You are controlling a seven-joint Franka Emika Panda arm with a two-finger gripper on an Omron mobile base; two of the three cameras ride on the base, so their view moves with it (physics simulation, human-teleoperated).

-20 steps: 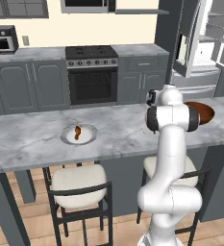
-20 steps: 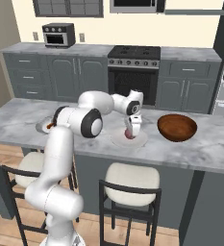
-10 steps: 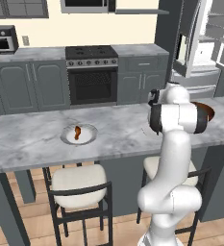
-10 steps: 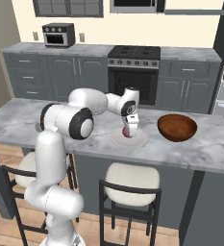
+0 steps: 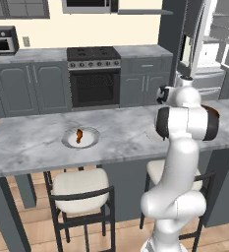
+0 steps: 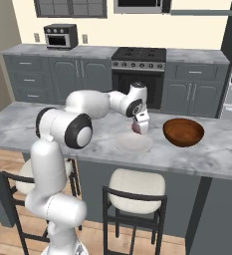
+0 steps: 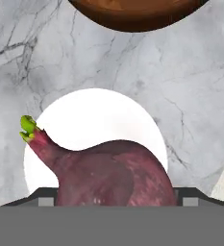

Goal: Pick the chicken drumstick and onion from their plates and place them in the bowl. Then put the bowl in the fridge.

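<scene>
My gripper point(image 6: 138, 126) hangs just above the pale plate point(image 6: 133, 145), shut on the reddish-purple onion point(image 6: 136, 127). In the hand view the onion point(image 7: 114, 170) sits close between my fingers, its green-tipped stalk pointing left, with the white plate point(image 7: 94, 120) beneath it. To the right of the plate stands the reddish-brown bowl point(image 6: 183, 132), apart from it; its rim point(image 7: 132, 14) shows at the top of the hand view. The chicken drumstick point(image 5: 79, 136) lies on the grey-rimmed plate point(image 5: 89, 142) at the left of the island. The fridge point(image 5: 212, 49) stands open at the back right.
Two stools point(image 6: 133, 187) stand along the near side of the marble island point(image 5: 32, 147). A stove point(image 5: 94, 74) and grey cabinets line the back wall. A toaster oven point(image 6: 60, 36) sits on the back counter.
The gripper has risen a little with the onion in it, so the onion now hangs off the pale plate. The forearm has swung slightly.
</scene>
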